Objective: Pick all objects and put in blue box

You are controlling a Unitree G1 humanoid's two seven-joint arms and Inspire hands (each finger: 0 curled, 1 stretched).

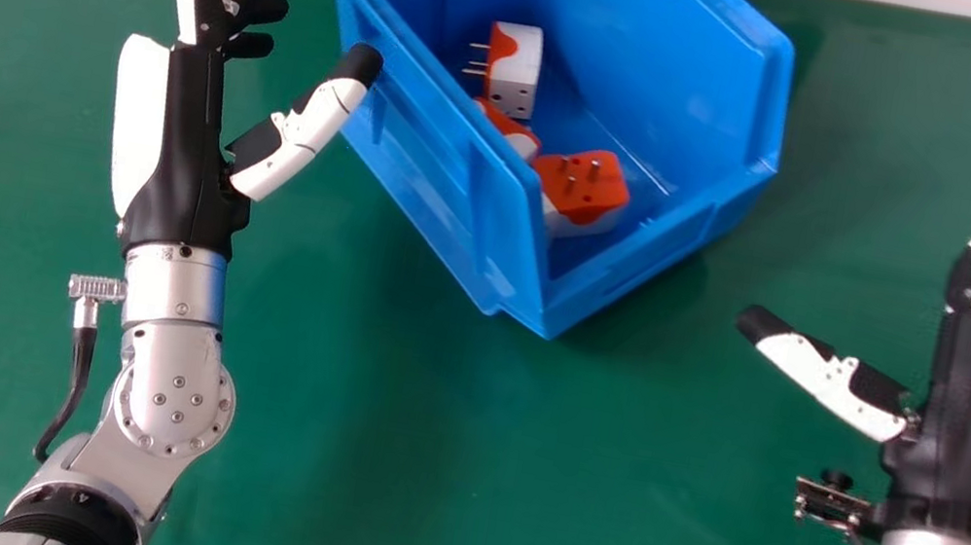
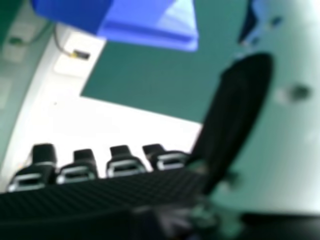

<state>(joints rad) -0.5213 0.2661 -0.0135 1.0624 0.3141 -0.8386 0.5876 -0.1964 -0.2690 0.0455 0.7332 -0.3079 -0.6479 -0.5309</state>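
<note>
Over the green table, at the robot's right, the right hand is pointing forward, its fingers extending nearly straight and its thumb angling well out toward the left; it is holding nothing. Farther forward at the robot's left, the left hand is opening partway, fingers spreading loosely, its grasp containing nothing. Its thumb tip is overlapping the blue box in the head view; whether they are touching, one cannot tell. The box is standing at an angle between the hands, holding three orange-and-white plug adapters: the nearest is lying with its pins facing up, the middle one is sitting partly hidden behind the box wall, and the farthest is pointing its pins left. Beyond the table, a white surface is running along the far edge.
</note>
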